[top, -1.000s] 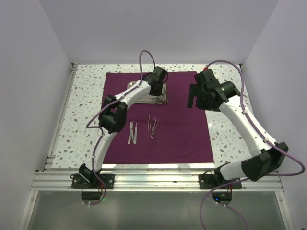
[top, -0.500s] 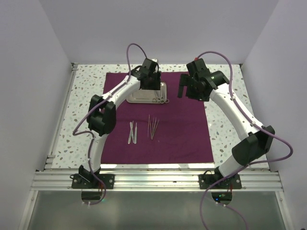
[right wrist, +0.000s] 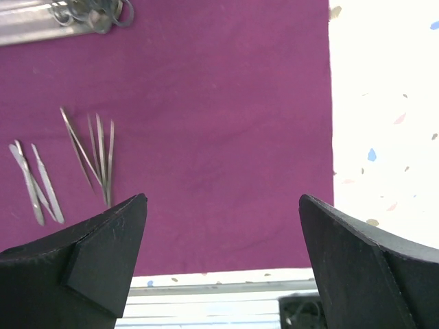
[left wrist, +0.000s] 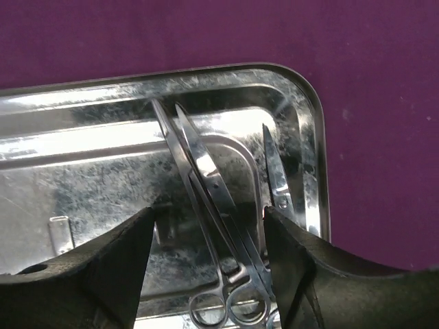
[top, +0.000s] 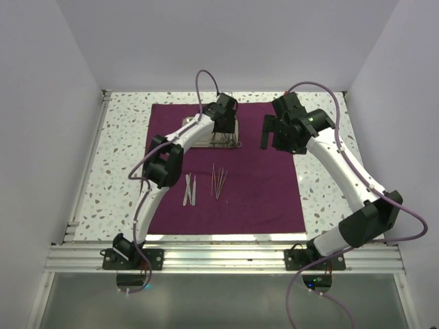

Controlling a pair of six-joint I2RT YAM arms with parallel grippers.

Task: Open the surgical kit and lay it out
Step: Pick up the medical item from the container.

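Slight drift toward 5 o'clock, on both sides, is the only change in the last half second. Tweezers (top: 190, 188) and probes (top: 218, 182) lie at the centre of the purple cloth (top: 260, 192). Your left gripper (left wrist: 209, 221), part open and empty, straddles the ring-handled forceps (left wrist: 211, 188) in the steel tray (left wrist: 82, 137) at 12 o'clock: lower squarely and close on the shanks, not the rim. Hold the right gripper (right wrist: 223, 200), wide open and empty, at 2 o'clock.
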